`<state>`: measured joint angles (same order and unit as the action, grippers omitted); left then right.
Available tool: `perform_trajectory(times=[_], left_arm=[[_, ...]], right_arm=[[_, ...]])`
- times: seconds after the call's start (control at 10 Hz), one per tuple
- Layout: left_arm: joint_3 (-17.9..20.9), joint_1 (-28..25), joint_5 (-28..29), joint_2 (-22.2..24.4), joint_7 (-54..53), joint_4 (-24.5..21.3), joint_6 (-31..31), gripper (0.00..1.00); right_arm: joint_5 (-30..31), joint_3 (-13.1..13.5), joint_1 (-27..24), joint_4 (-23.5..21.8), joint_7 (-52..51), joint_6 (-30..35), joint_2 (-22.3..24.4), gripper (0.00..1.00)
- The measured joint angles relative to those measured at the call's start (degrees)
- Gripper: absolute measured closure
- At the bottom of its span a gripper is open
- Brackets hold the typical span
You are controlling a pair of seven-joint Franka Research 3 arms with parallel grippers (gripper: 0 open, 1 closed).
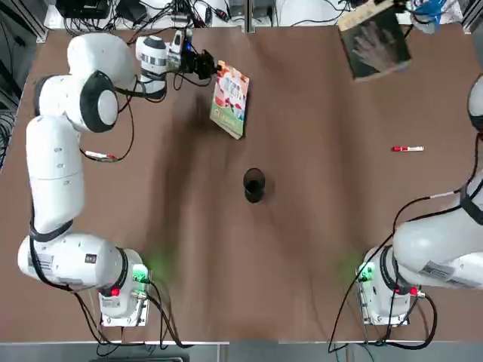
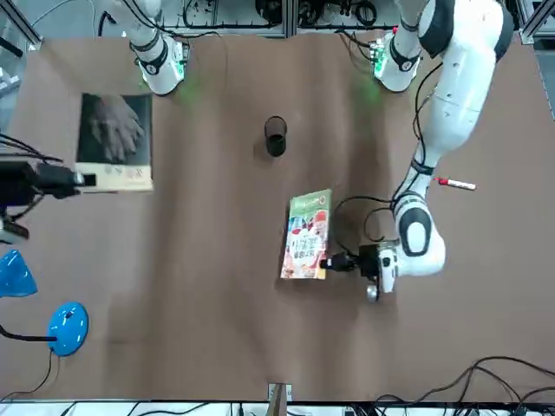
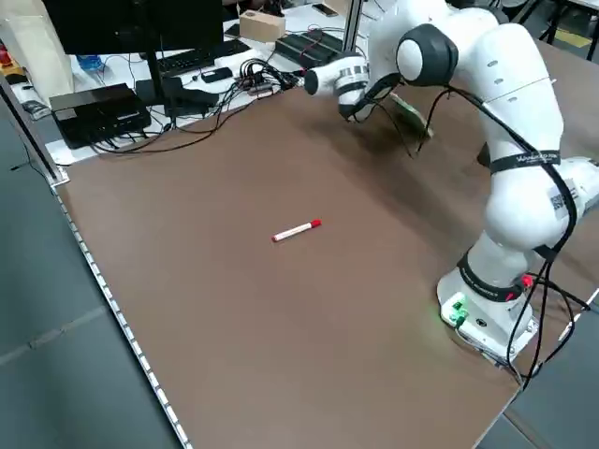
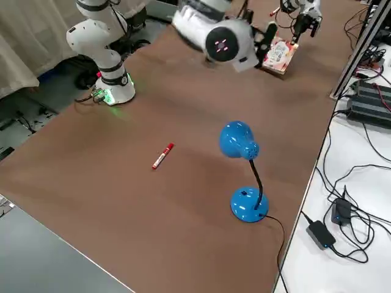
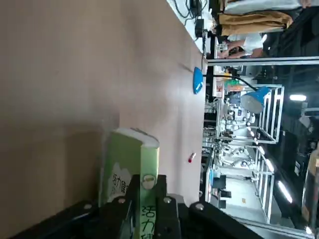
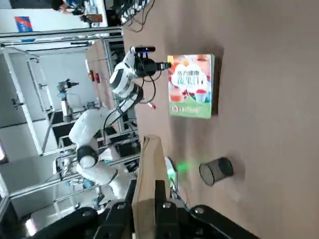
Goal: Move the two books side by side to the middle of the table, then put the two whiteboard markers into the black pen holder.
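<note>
Honestly, my right gripper (image 2: 82, 180) is mostly cut off up top, but I see it clamped on the dark grey hand-cover paperback (image 1: 375, 41) at the far right. My left gripper (image 1: 213, 70), reaching level, pinches the colourful white, red and green paperback (image 1: 230, 100) by its edge. Cover writing's partly readable. The round black mesh pen holder (image 1: 253, 185) stands mid-table, with one red-capped white marker (image 1: 407, 148) on the right.
</note>
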<state>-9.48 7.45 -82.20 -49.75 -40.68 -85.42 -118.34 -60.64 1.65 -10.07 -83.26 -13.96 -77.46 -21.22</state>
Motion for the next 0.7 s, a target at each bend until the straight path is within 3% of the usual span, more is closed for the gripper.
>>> perform_trajectory(times=[0.4,0.7], left_arm=[[-3.5,0.4,-2.3,-1.0,-0.9,0.1,-6.4,0.84],[-4.2,0.6,-2.3,-3.1,-4.5,0.0,-6.8,0.84]], right_arm=[[-0.5,0.0,13.1,-1.6,0.6,-19.8,-2.9,0.85],[-0.7,0.0,21.2,-2.0,0.6,-34.0,-7.8,0.85]])
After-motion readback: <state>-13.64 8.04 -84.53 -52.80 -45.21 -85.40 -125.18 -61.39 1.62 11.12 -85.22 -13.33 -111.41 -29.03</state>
